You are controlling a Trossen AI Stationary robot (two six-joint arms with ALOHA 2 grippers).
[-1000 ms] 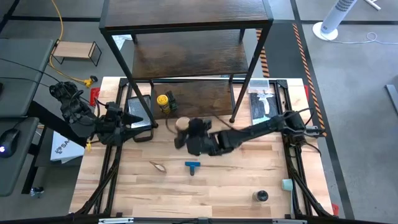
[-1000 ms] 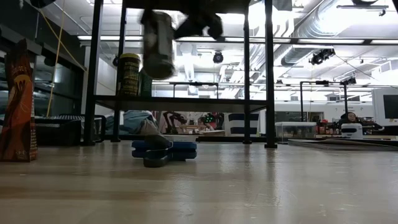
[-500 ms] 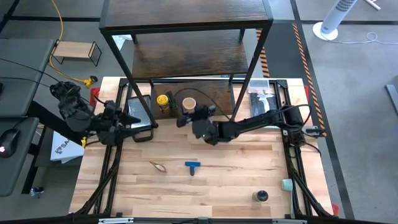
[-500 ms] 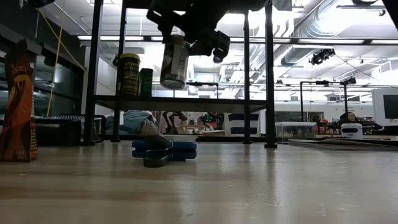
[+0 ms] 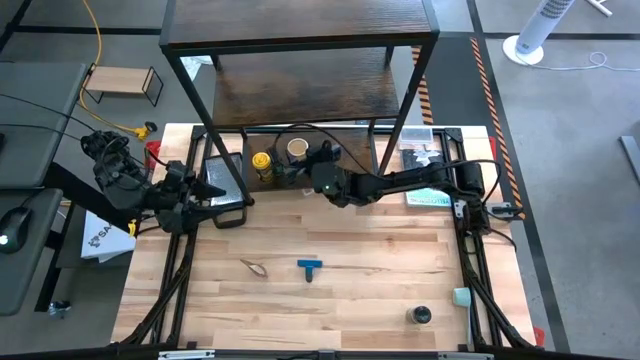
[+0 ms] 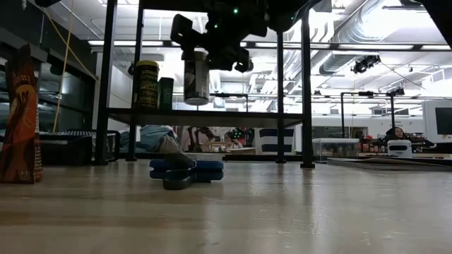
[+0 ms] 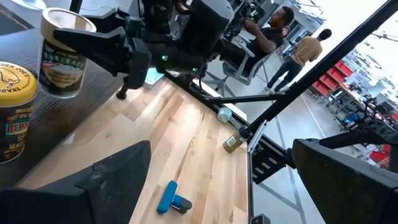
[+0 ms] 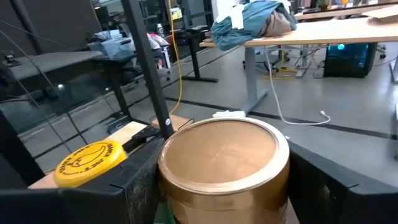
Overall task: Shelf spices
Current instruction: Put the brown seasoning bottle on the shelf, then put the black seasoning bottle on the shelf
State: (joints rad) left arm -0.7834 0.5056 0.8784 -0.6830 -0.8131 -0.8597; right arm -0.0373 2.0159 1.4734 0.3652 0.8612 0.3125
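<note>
My right gripper [image 5: 303,160] reaches under the dark three-tier shelf [image 5: 300,90] and is shut on the tan-lidded jar [image 5: 297,148], just above the lowest board [image 6: 233,113]. The yellow-lidded jar [image 5: 262,161] and the small dark box [image 6: 165,92] stand on that board, to the jar's left. The black-lidded jar [image 5: 420,316] stands near the table's near right corner. The reddish-brown packet [image 5: 255,267] stands on the table left of the blue T-shaped piece [image 5: 310,267]. My left gripper [image 5: 218,190] waits open at the shelf's left near leg. My right gripper pinches the tan-lidded jar between its two fingers [image 8: 134,183], one on each side of the upper body just under the lid [image 8: 221,152]. The fingers come about level from the table's right. The jar [image 6: 196,76] is upright and lifted clear of the board.
Black shelf legs [image 6: 306,85] stand on the table on both sides of the arm. Flat dark trays [image 5: 420,165] lie by the far corners. A small light-wood rack [image 5: 122,82] sits on the floor to the left. People [image 7: 292,43] stand in the room beyond.
My right gripper has carried the tan-lidded jar from over the table toward the far edge, in under the shelf. The jar was tilted and now hangs upright just above the lowest board, right of the yellow-lidded jar.
</note>
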